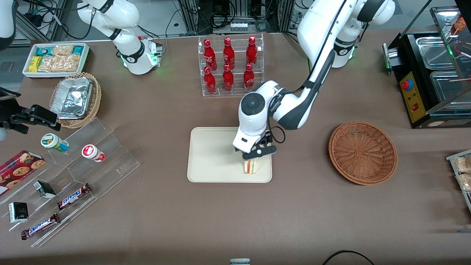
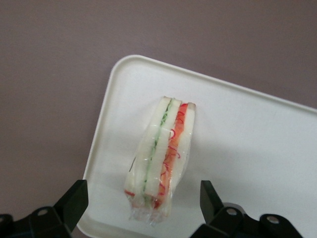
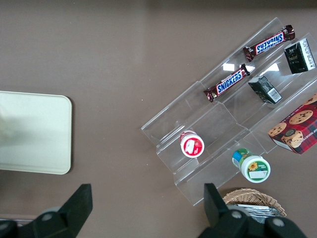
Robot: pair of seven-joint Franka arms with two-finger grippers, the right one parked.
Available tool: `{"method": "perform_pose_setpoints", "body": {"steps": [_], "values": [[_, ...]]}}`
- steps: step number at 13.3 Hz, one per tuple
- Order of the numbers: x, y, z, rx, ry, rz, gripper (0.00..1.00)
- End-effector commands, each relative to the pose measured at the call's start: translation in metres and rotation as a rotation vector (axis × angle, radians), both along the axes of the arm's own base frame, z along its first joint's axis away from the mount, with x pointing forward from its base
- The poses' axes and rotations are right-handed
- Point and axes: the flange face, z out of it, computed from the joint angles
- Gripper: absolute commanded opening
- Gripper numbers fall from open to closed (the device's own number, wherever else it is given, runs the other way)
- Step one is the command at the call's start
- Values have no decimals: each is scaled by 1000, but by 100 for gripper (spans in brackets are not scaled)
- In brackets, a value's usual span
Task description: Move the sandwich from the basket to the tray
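Brown table (image 1: pixel 154 206): one tray (image 1: pixel 209 162), one sandwich (image 1: pixel 250 166), open claw (image 1: pixel 257 154) above.

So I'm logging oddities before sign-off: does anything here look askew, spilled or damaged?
Nothing looks spilled or damaged. The sandwich stands on edge in a corner of the tray, wrapped and intact, with the open gripper just above it and fingers apart from it. The basket sits upright.

The white left arm reaches down from its base, elbow bent, wrist pointing downward; its black two-finger gripper (image 1: pixel 254 157) hangs low, fingers (image 2: pixel 74 201) spread wide apart.
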Motion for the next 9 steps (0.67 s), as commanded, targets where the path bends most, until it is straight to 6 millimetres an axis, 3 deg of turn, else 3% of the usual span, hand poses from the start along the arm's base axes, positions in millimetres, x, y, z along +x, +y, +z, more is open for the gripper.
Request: {"method": "perform_pose_setpoints", "body": {"steps": [1,3,6,9], "values": [[10,33,61,26,-36,110,100],[25,70,103,44,-57,167,100],[29,126,170,65,-38,184,100],[37,194,216,55,4,141,100]]}}
